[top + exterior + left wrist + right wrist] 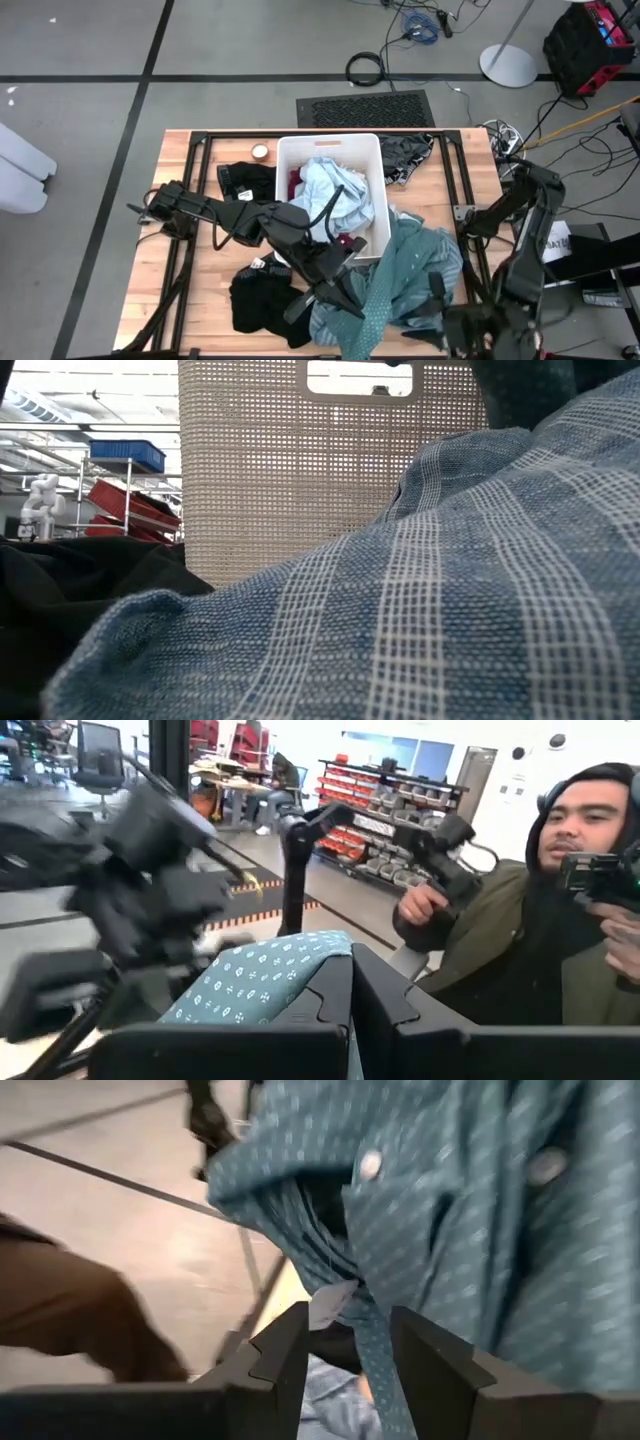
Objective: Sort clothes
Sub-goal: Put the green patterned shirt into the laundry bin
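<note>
While gripping the teal patterned shirt (pixel 400 280) in the shut left claw (pixel 345 300) at the tabletop's (pixel 180 310) near edge beside the white bin (pixel 330 145), lift slowly and keep the fold pinched. Right claw (pixel 345 1345) half parted around a strand, seemingly clamping nothing; draw cloth taut between both.

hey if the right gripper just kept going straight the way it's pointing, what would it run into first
Most likely the teal dotted shirt: it hangs right ahead of the right gripper, and a strip of it already drops between the open fingers. Depth is hard to judge.
</note>
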Controlling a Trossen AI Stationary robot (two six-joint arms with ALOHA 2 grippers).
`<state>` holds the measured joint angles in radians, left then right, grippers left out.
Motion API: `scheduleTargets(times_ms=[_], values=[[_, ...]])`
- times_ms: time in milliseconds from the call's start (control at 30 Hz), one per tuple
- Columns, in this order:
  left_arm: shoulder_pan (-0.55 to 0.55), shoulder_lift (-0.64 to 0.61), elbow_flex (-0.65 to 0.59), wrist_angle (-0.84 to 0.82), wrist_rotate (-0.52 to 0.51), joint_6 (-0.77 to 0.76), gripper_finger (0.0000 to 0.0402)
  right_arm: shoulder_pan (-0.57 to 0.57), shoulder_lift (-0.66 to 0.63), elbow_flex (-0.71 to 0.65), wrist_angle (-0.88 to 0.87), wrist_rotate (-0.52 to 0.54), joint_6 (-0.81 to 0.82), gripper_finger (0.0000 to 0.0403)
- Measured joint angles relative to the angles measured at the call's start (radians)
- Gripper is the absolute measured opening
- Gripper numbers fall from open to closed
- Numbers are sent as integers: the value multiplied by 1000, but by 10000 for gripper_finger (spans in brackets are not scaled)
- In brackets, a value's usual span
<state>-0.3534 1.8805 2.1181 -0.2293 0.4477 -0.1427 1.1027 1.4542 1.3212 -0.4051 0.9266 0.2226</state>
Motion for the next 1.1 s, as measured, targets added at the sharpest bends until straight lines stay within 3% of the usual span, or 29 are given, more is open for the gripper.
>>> scheduleTargets(times_ms=[400, 567, 667, 933, 1100], values=[[0, 0, 0, 62, -64, -6, 6, -38, 247, 0, 290, 217, -138, 130], [0, 0, 0, 90, -83, -9, 6, -42, 312, 0, 365, 497, -201, 130], [-2, 0, 0, 89, -83, -9, 6, -41, 336, 0, 435, 613, -249, 130], [0, 0, 0, 84, -83, -8, 6, -66, 349, 0, 589, 574, -337, 130], [0, 0, 0, 58, -94, 0, 6, -74, 348, 0, 791, 583, -502, 130]])
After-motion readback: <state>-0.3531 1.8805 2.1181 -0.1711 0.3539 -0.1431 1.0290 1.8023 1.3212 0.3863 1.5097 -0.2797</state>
